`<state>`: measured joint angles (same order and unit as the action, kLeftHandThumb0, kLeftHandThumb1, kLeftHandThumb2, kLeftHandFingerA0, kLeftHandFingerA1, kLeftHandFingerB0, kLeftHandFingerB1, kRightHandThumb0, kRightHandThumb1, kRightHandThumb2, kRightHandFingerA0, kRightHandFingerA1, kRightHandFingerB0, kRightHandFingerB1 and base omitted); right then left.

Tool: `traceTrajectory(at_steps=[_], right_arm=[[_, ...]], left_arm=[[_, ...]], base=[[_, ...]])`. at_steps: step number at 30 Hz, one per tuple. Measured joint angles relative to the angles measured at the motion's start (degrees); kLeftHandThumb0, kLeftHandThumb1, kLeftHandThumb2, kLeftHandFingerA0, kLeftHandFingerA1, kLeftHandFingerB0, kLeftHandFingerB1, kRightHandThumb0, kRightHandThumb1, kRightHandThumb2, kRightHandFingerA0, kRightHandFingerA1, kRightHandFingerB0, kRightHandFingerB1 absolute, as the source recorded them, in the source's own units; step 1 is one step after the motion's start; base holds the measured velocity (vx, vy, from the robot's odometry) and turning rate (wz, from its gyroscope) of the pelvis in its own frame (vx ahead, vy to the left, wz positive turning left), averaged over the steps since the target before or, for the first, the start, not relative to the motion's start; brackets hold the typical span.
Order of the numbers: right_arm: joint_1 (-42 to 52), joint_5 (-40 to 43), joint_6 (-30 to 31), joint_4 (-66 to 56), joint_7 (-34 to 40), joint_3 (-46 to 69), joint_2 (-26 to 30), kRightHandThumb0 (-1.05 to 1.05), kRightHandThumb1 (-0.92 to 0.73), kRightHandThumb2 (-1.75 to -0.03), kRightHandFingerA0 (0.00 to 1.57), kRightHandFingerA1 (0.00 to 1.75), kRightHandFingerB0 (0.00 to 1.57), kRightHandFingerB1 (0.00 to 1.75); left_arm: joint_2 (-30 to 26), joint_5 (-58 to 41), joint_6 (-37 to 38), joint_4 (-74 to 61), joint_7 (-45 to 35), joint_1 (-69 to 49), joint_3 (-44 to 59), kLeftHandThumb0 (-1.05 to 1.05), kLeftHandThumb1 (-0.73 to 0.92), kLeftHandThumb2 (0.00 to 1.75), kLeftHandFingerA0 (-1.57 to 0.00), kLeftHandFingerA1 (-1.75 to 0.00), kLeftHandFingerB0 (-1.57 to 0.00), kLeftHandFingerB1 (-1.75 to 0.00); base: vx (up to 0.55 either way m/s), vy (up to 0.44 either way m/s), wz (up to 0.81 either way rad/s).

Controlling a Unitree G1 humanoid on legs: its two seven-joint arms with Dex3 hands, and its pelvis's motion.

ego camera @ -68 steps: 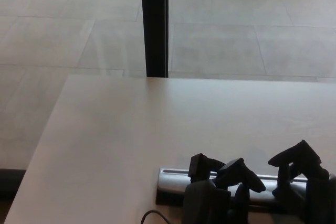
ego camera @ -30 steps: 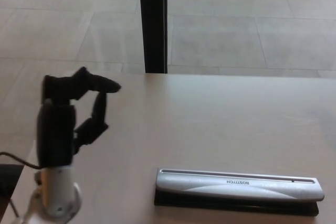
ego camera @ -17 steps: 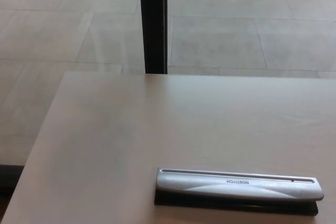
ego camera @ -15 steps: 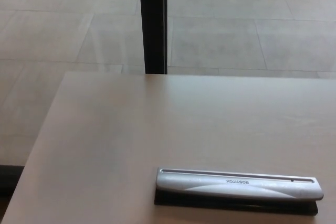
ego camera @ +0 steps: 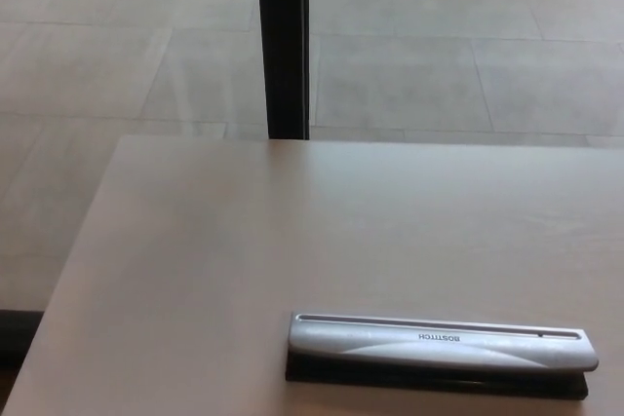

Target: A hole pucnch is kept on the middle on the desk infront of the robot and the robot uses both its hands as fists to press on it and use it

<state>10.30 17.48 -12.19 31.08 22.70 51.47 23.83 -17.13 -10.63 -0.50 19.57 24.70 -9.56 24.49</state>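
Hole punch (ego camera: 439, 350) on desk (ego camera: 244, 260), black post (ego camera: 283, 41) behind.

A single head view looks down and forward from above the near edge of the counter (ego camera: 195, 270), which fills the lower half of the frame. The hole punch (ego camera: 441, 346) lies close under the camera at lower right, lengthwise across the picture. Beyond the counter's far edge, the upper half takes in tiled floor (ego camera: 439, 65) and a black upright post (ego camera: 283, 41) at upper centre-left.
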Motion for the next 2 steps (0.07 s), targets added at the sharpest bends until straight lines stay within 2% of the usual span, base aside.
traceTrajectory(at_steps=[1, 2], right_arm=[[-0.02, 0.37, 0.41, 0.36, -0.07, 0.19, -0.68, -0.48, -0.72, -0.64, 0.63, 0.76, 0.46, 0.53], [-0.01, 0.99, 1.14, 1.03, -0.23, 0.45, -1.93, -0.50, -0.74, -0.61, 0.61, 0.76, 0.40, 0.49]], left_arm=[[0.39, -0.23, -0.49, 0.55, -0.19, -0.48, 0.10, -0.45, 0.65, 0.64, -0.90, -0.69, -0.39, -0.57], [1.14, -0.60, -1.33, 1.60, -0.51, -1.26, 0.23, -0.49, 0.67, 0.62, -0.91, -0.66, -0.59, -0.62]], base=[[0.00, 0.000, 0.00], [0.00, 0.000, 0.00]])
